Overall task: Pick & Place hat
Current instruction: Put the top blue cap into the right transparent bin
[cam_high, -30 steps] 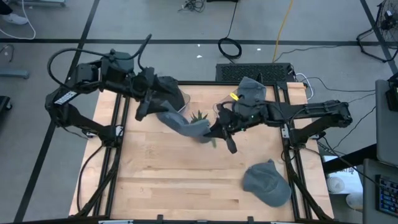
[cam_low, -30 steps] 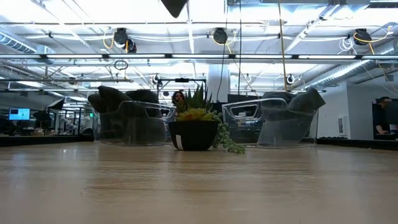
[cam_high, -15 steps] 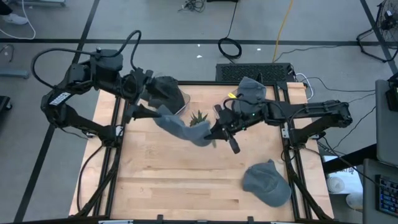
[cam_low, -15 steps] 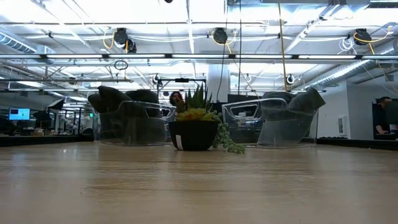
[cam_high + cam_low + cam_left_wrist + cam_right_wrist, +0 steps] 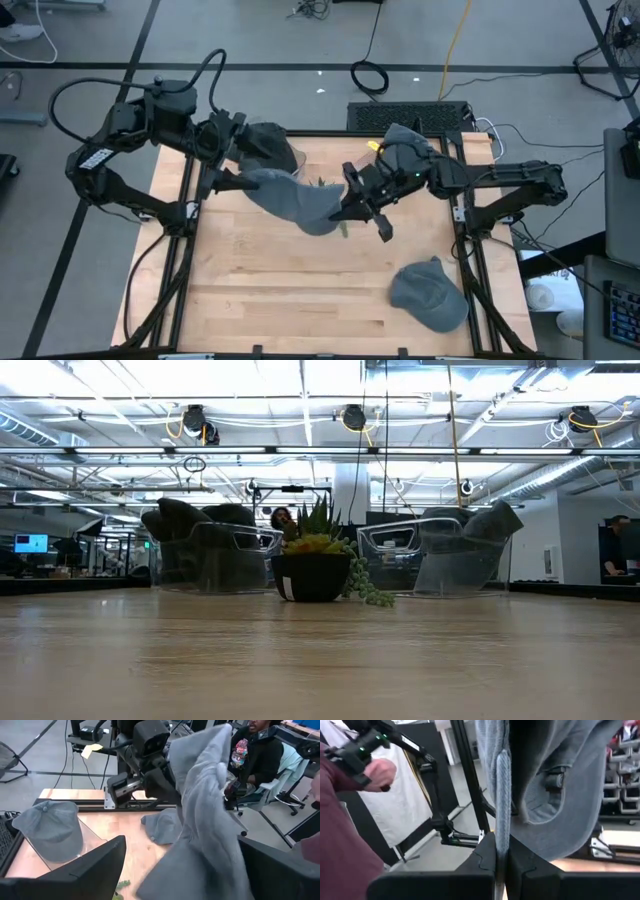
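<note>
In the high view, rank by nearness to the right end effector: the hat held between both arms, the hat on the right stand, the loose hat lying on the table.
1. The held hat, gripped at the right end effector, mid-table.
2. The hat on the right stand, at the table's far edge.
3. The loose hat, near the table's front right corner.

Bright overhead ceiling lights (image 5: 300, 385); soft shadows.

The hat (image 5: 292, 198) between both grippers is soft, matt grey cloth with a ribbed seam. Beneath them the table (image 5: 260, 290) is pale, smooth wood. The gripper fingers (image 5: 520, 865) look like matt black plastic.
</note>
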